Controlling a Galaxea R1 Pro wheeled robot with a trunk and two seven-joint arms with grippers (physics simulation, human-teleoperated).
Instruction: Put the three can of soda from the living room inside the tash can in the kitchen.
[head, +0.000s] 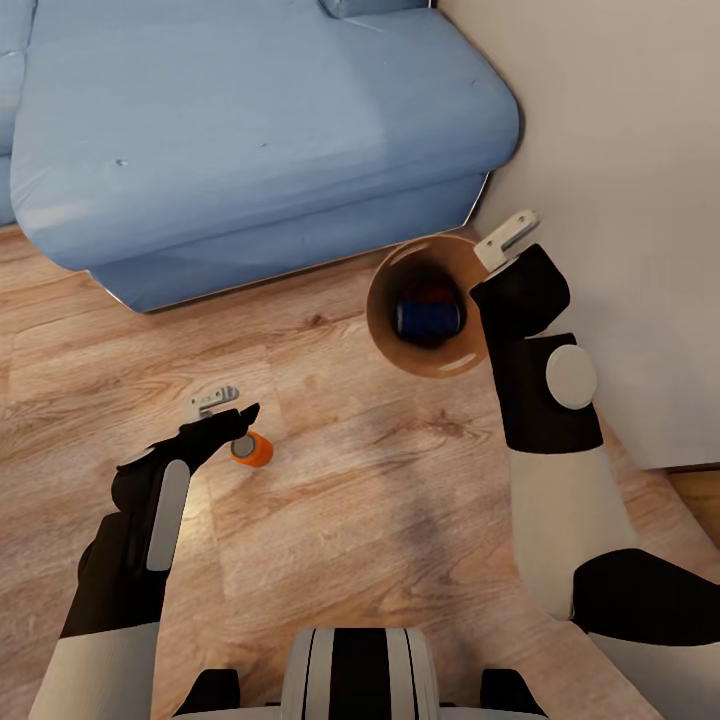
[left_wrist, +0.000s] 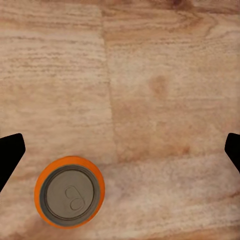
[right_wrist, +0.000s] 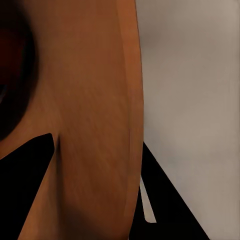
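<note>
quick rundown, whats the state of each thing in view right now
orange can: upright on the wood floor, loose, between the open fingers
blue can: inside the bin
trash can: tilted, its wall gripped at the rim
left gripper: open, above the orange can
right gripper: shut on the trash can's rim
sofa: nothing lying on its seat

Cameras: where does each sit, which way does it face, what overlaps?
Head: on the robot's head, looking down over both arms at the sofa, orange can and bin.
Left wrist: above the floor, looking straight down at the orange can between open fingers.
Right wrist: along the right pincer, which grips the bin wall.
Shared: head and left wrist show the can; head and right wrist the bin.
</note>
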